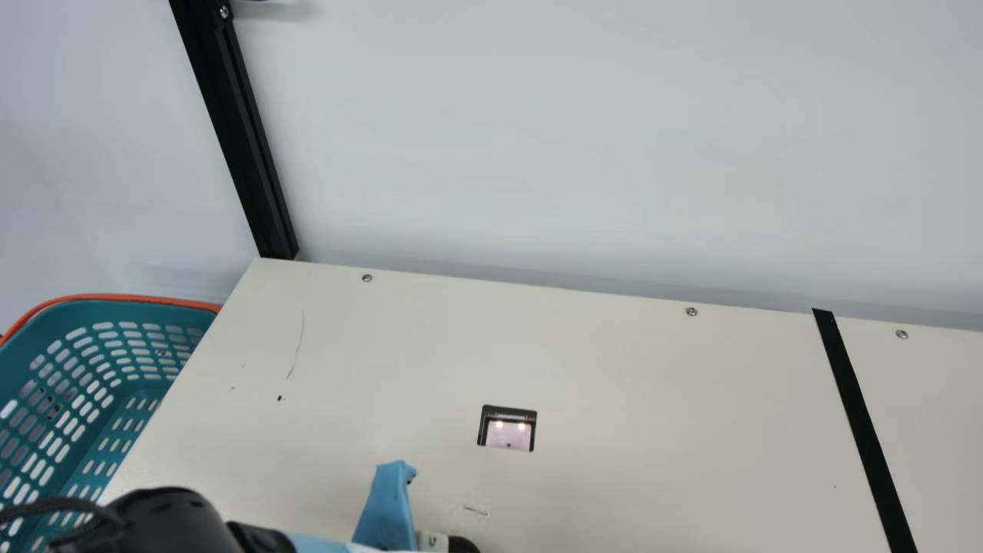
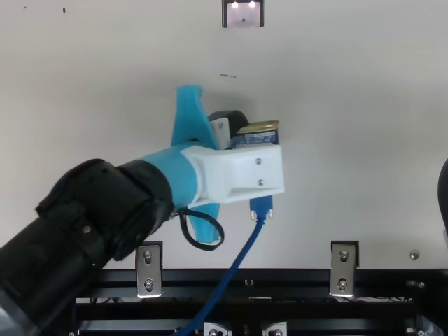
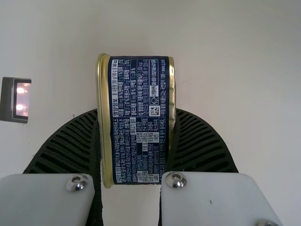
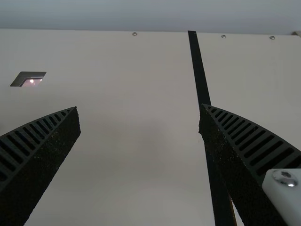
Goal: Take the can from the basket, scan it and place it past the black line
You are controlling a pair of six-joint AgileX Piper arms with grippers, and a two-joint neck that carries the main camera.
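The can (image 3: pixel 138 120) is out of the basket (image 1: pixel 104 310) and in the left tool (image 2: pixel 241 168). In the left wrist view, the left tool (image 3: pixel 136 141) squeezes it tight, with one black finger at each gold end. The can is dark blue with lots of tiny white print. I can't tell if it touches the cream surface (image 1: pixel 614 369).

The scanner (image 1: pixel 508 435) is a little window in the surface with two bright lights. The can is near it, but not over it. The black line (image 1: pixel 864 430) is well apart from the can, over on the right, so the can is not past it. The green basket with the orange rim is on the far left.

The right tool (image 2: pixel 444 196) is empty, and its two black fingers are wide apart in the right wrist view.
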